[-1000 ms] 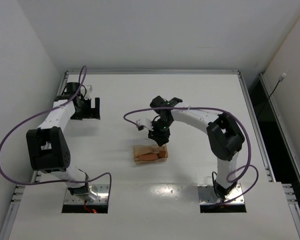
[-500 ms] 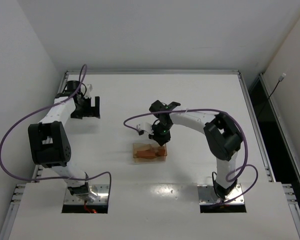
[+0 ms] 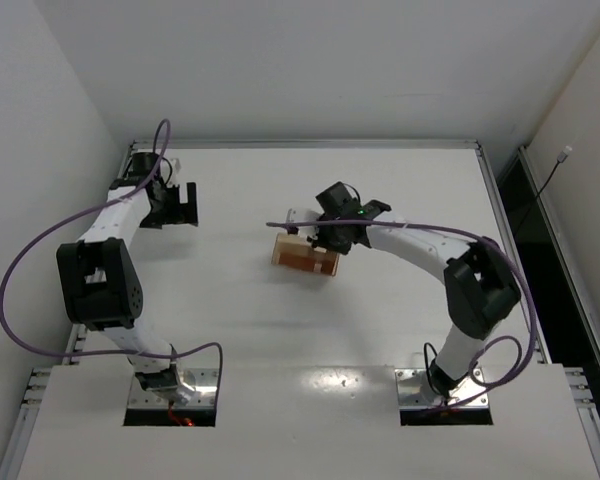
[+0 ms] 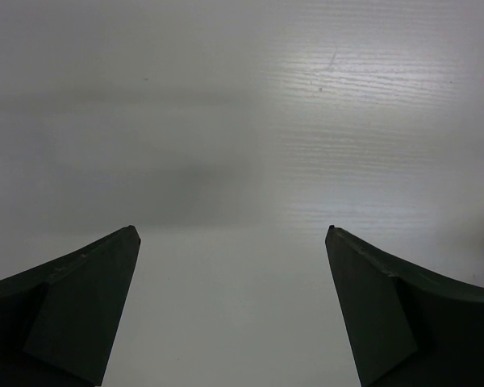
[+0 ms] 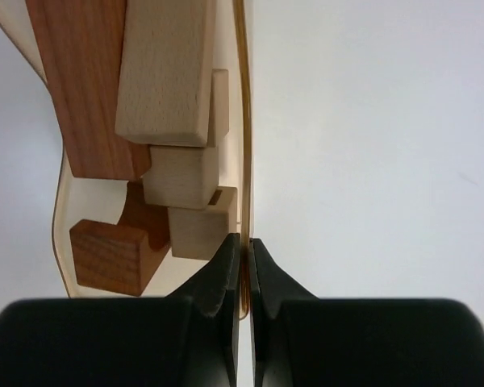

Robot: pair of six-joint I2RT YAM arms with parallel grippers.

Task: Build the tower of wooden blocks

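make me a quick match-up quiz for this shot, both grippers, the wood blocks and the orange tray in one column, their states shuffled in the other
Things
1. left gripper
2. right gripper
3. wood blocks
4. tray

States
a. piled together inside the tray
b. open, nothing between the fingers, over bare table
c. translucent orange, held by one wall
d. shut on a thin plastic wall

Pairs: 1-b, 2-d, 3-a, 4-c
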